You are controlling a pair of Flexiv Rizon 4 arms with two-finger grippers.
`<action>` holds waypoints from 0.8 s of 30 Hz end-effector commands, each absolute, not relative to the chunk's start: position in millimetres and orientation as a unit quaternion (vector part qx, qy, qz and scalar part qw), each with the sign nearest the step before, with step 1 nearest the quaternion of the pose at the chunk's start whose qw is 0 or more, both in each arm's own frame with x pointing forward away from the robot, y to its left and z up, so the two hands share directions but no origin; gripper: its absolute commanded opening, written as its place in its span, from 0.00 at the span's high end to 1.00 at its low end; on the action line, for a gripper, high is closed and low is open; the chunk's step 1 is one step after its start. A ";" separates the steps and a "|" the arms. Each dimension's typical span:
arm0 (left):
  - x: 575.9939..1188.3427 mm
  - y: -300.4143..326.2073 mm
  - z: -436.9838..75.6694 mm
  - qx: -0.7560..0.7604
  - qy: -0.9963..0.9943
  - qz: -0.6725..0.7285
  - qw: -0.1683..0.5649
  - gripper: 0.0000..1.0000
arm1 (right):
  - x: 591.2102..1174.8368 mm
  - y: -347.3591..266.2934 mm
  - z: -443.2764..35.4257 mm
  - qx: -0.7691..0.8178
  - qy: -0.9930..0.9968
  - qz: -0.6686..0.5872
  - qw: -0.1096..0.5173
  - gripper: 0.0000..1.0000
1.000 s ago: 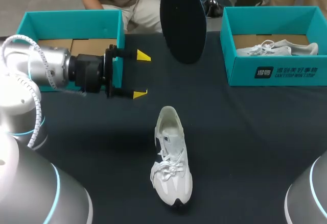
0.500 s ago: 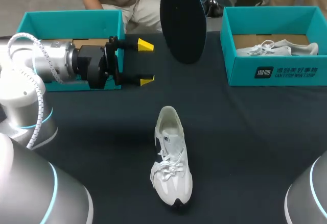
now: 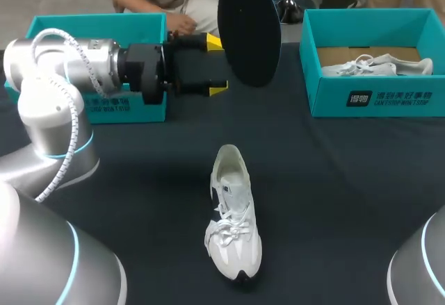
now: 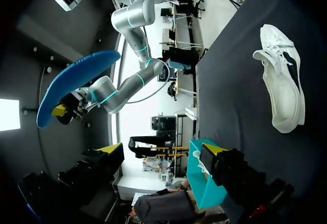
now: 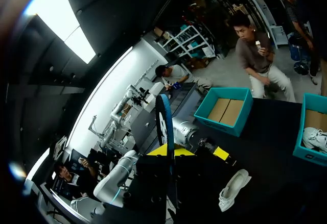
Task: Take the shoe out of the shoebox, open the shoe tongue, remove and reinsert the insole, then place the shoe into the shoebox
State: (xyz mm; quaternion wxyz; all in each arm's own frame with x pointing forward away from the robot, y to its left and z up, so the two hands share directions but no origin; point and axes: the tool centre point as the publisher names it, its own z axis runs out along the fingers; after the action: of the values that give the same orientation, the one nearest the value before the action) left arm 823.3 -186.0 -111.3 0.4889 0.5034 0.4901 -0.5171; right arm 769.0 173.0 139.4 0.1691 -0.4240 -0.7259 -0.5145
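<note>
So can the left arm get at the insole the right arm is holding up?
Probably yes: the left gripper, fingers open, sits well below the insole held up by the right gripper, with nothing between them.

My left gripper is spread wide, with nothing between the yellow tips. A teal box sits far beyond one tip. The white shoe rests on the dark table, well ahead. My right gripper holds the blue insole by one end, well apart from the shoe.
</note>
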 end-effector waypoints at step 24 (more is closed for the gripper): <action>828.4 -178.6 -107.0 0.531 0.468 -0.510 0.489 0.00 | 788.2 161.7 115.4 -0.478 -0.709 -0.469 0.220 1.00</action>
State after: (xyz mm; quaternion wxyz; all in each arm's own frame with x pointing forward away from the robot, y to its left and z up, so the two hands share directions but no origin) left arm 828.9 -183.0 -107.9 0.4894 0.5296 0.4697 -0.5093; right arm 779.2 165.6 119.9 0.2048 -0.4711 -0.7127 -0.4777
